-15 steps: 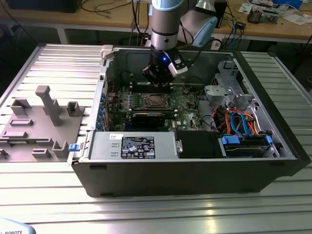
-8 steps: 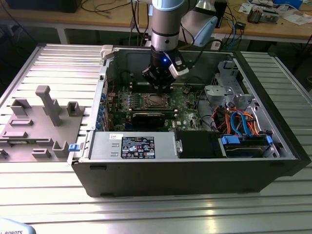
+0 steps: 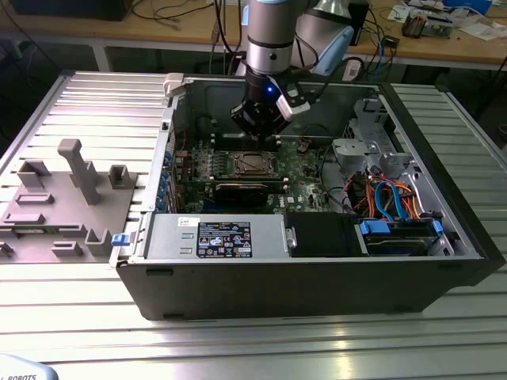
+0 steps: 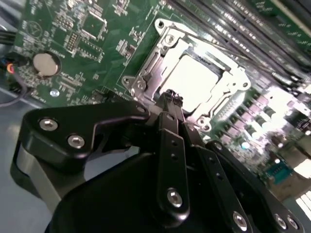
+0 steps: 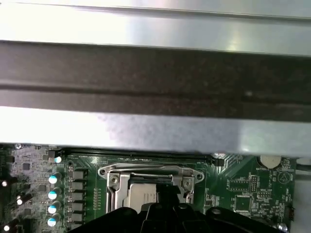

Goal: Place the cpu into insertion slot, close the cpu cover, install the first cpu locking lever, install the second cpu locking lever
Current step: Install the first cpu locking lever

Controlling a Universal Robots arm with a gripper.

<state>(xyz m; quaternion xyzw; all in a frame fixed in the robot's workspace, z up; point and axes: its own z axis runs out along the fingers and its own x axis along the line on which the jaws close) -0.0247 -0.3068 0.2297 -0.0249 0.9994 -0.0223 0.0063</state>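
Cpu (image 4: pixel 197 80) seated, claw (image 4: pixel 171 97) shut above

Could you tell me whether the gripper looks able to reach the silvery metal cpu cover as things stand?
Probably yes: the gripper sits just beside the silvery cpu cover, with nothing visible between them on the green circuit board.

Open computer case (image 3: pixel 317 261) lies on the counter (image 3: pixel 253 340). Motherboard (image 3: pixel 305 158) sits in the case floor. Insertion slot (image 3: pixel 255 163) is on the motherboard, with the cpu (image 4: pixel 197 80) in it and the cpu cover (image 4: pixel 160 53) down around the cpu. Hand (image 3: pixel 261 127) hangs just above the slot's far edge. To the exterior view's left of the case, a fixture block (image 3: pixel 59 202) sits on the counter. Drive bay with cables (image 3: pixel 392 210) lies to the exterior view's right of the slot, power supply (image 3: pixel 214 237) nearer the camera.
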